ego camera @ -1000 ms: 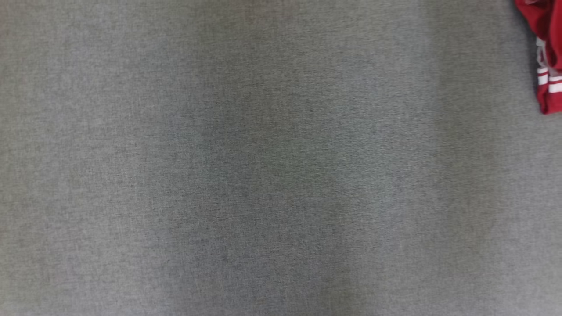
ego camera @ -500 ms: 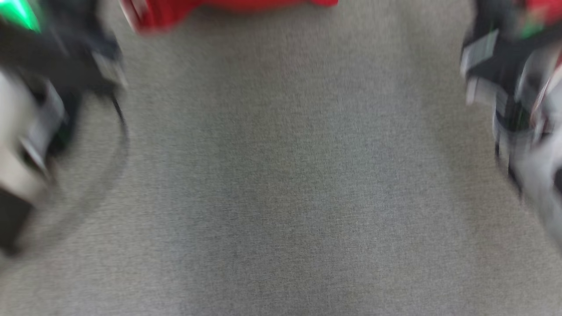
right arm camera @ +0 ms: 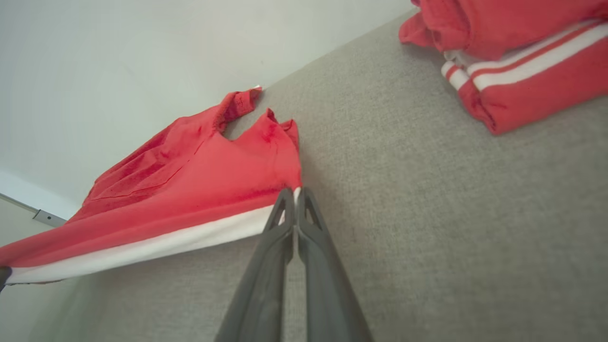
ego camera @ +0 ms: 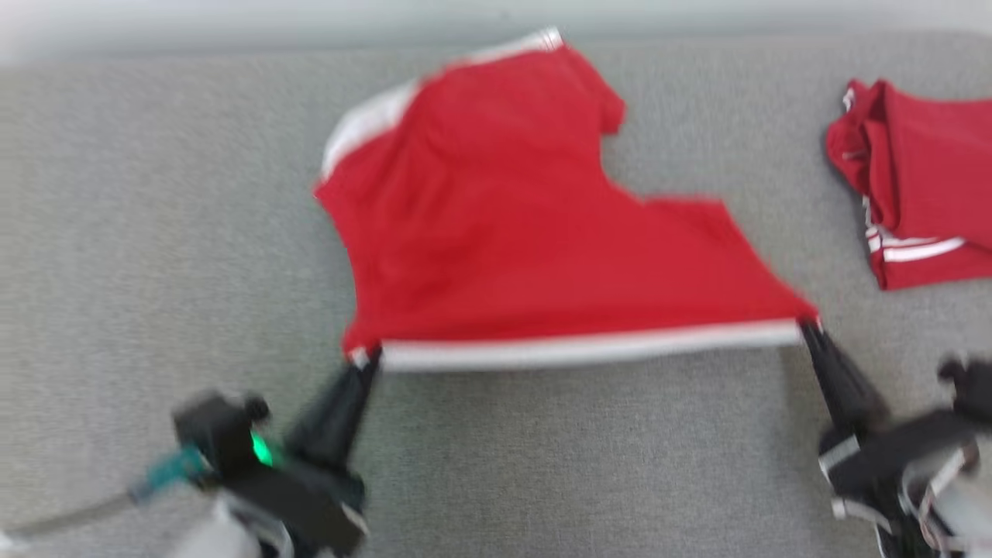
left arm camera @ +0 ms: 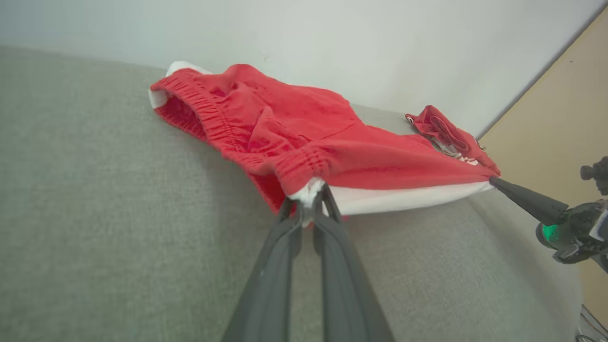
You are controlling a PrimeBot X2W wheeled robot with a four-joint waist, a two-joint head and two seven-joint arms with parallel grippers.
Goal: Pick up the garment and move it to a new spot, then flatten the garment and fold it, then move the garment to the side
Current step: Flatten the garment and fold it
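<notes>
Nearest the robot in the head view, the left pincer (ego camera: 369,358) sat at about 7 o'clock, its dark fingers pointing up toward 1 o'clock, with a green light (ego camera: 260,449) glowing on its body. Its own wrist view showed the left pincer (left arm camera: 308,202) nearly pressed together, pinching a bunched corner of the red shorts (left arm camera: 294,133) where the white band (left arm camera: 403,198) met the gathered elastic waistband (left arm camera: 213,118).

The right pincer (ego camera: 806,327) sat at about 4 o'clock, its fingers pointing toward 11 o'clock. In the right wrist view, the right pincer (right arm camera: 295,194) was pressed fully together on the other end of the white band (right arm camera: 156,244), with only a thin edge of cloth between the tips.

Between the two pincers the white band (ego camera: 589,349) ran taut and nearly straight, and this near edge appeared raised off the grey tabletop (ego camera: 155,232). Beyond it the red shorts (ego camera: 504,225) spread across the middle of the head view toward 12 o'clock, the far part lying on the tabletop with the legs fanned toward 1 and 3 o'clock.

Farther off, at about 2 o'clock, a folded red garment (ego camera: 922,186) with white stripes lay on the tabletop, well apart from the shorts. A pale wall (left arm camera: 332,38) rose behind the tabletop's far edge.
</notes>
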